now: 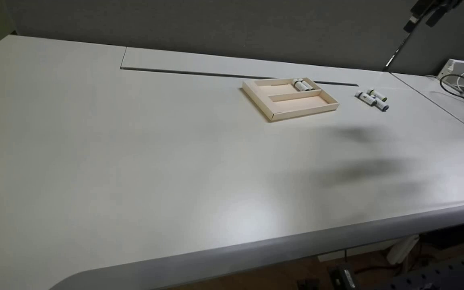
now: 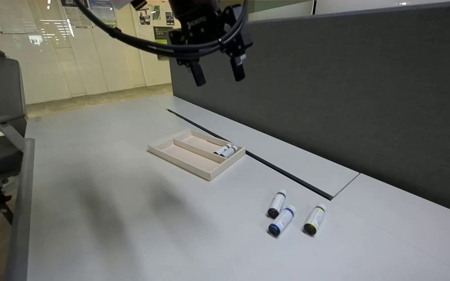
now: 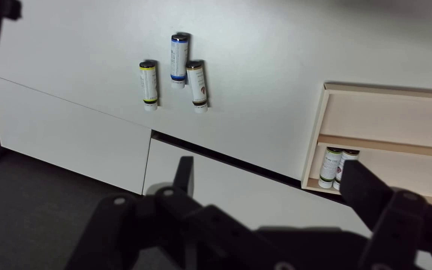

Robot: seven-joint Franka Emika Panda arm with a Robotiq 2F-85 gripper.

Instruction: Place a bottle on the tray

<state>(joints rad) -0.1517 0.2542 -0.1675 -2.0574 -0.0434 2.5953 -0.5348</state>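
Three tiny whitish bottles lie on the white table: a blue-banded bottle (image 3: 179,60) (image 2: 283,221), a yellow-banded bottle (image 3: 148,83) (image 2: 315,219) and a brown-banded bottle (image 3: 197,84) (image 2: 277,204). The light wooden tray (image 2: 182,164) (image 1: 306,112) lies apart from them and also shows at the right of the wrist view (image 3: 315,135). Two look-alike bottles (image 2: 222,149) (image 3: 330,165) lie side by side in one of its compartments, partly hidden by a finger in the wrist view. My gripper (image 2: 219,77) (image 1: 420,24) (image 3: 268,170) is open and empty, high above the table.
A grey partition (image 2: 346,97) (image 1: 199,28) runs along the table's back edge. A dark slot (image 2: 287,175) (image 1: 199,73) crosses the table behind the tray. Cables and a white power strip (image 1: 449,70) lie at the far right in an exterior view. A chair (image 2: 2,89) stands beside the table.
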